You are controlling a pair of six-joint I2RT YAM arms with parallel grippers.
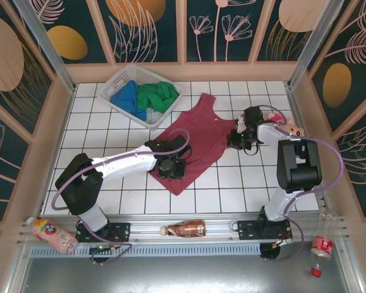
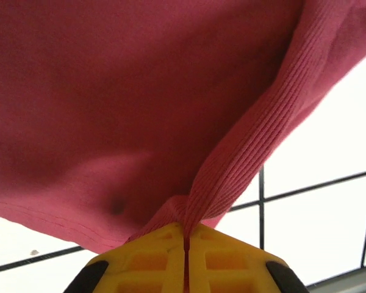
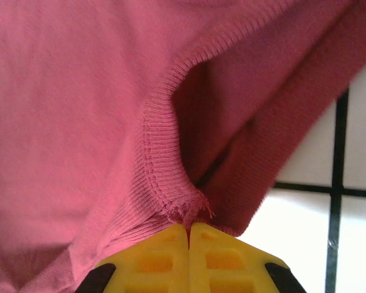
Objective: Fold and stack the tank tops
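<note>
Garment in hand: maroon tank top [image 1: 198, 137], one of four, spread roughly flat and askew on the white tiled table [image 1: 244, 195] between the two arms, with straps toward the far side and hem toward the near left. Material: soft knit with a fine rib at the bound edges and smoother jersey across the body; limp, draping in loose folds where lifted. Left gripper [image 2: 186, 239]: yellow fingertips clenched on a ribbed edge band at the hem end of the top, the cloth rising from the pinch in a taut ridge. Right gripper [image 3: 188, 232]: likewise clamped, on the stitched ribbed binding of the right-hand armhole, with a few frayed threads at the seam just above the tips. Remaining stock: blue tank top, green tank top and light grey tank top, crumpled side by side inside the white lattice basket [image 1: 114, 80] at the far left, well apart from the work. Step, as judged: first fold of the first top, with two edges gripped, nothing yet doubled over and no stack begun. Next move, as judged: carry the pinched edges across the body so one part lands square on the other — both arms in step, since thin knit would likely stretch and skew if one side leads — then release and smooth. Risk: the ribbed band may slip from so narrow a bite.
</note>
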